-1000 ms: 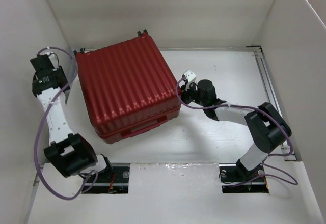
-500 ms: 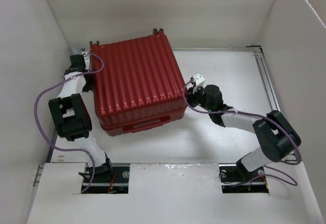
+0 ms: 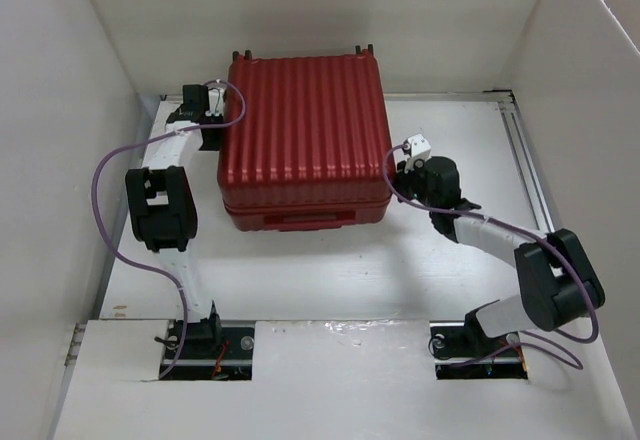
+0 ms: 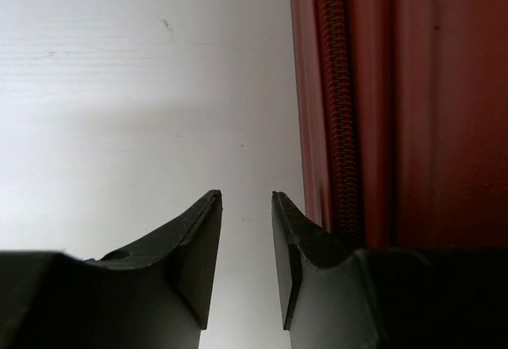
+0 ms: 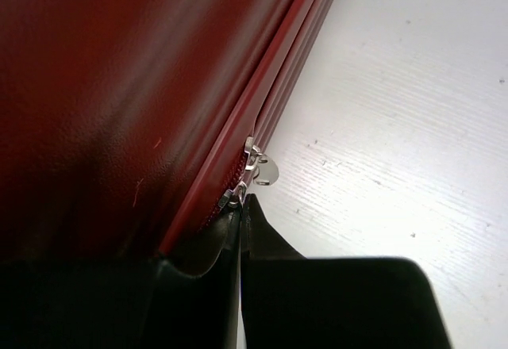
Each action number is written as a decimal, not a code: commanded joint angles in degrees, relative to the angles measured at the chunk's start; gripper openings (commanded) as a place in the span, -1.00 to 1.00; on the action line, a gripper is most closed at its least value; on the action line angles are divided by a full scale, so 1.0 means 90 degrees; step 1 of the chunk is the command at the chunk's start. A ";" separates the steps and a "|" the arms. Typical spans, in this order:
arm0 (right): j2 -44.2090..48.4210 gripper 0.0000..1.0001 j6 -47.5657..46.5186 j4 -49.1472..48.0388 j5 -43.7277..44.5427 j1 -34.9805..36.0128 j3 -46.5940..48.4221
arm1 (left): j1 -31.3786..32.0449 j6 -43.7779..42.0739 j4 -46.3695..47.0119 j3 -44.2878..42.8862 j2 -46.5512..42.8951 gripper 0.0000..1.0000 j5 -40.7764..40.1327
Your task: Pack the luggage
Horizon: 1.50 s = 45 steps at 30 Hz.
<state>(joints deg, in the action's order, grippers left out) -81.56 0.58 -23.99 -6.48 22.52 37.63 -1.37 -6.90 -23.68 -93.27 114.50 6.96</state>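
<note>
The luggage [image 3: 303, 135] lay shut and flat on the table [image 3: 330, 270], ribbed shell up, left of centre and toward the back wall, its edges about square to the table's. The two arms bracketed it. The left gripper [image 3: 213, 130] sat against the left side near the far corner, and the right gripper [image 3: 393, 175] met the right side near the front corner. That placing read as a squeeze from both sides to steer or steady the case, with the right arm also working at the closure.

In the left wrist view, the left gripper [image 4: 246, 197] was loosened. A narrow gap showed between its fingers with only bare table behind it, so it grasped nothing. The luggage [image 4: 413, 103] rose just beside its right finger, and the zipper [image 4: 340, 103] ran straight up the side, its teeth meshed.

In the right wrist view, the right gripper [image 5: 240, 200] was clenched, its fingers pressed together with only a hairline between them. The tips were set at the seam, just below two silver pulls [image 5: 264, 166] that hung from the luggage [image 5: 119, 87]. Whether anything was pinched between the tips could not be told, and one pull hung free, but the lower one ran right to the fingertips.

The shell was a deep glossy red with parallel ridges running front to back. A recessed handle [image 3: 305, 217] showed on the near side, and small dark wheels [image 3: 365, 50] poked up at the far edge. No lining showed, since the halves were closed.
</note>
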 commanded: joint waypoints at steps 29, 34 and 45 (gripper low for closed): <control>0.2362 0.99 -0.0416 0.6062 0.2067 -0.2062 0.3387 | -0.1084 0.0981 -0.1343 -0.1550 -0.2505 0.39 -0.2005; 0.3377 0.99 0.0014 0.6133 0.2595 -0.2132 0.3028 | -0.1781 0.0455 -0.1343 -0.0510 -0.3160 0.39 -0.1731; 0.4482 0.99 0.0453 0.5946 0.2731 -0.2132 0.2577 | -0.1782 -0.0230 -0.1529 0.0491 -0.4108 0.39 -0.1419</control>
<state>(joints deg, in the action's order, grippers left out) -41.58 2.92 29.06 16.38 3.44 60.90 -17.23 -7.38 -38.02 -88.51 80.97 -7.42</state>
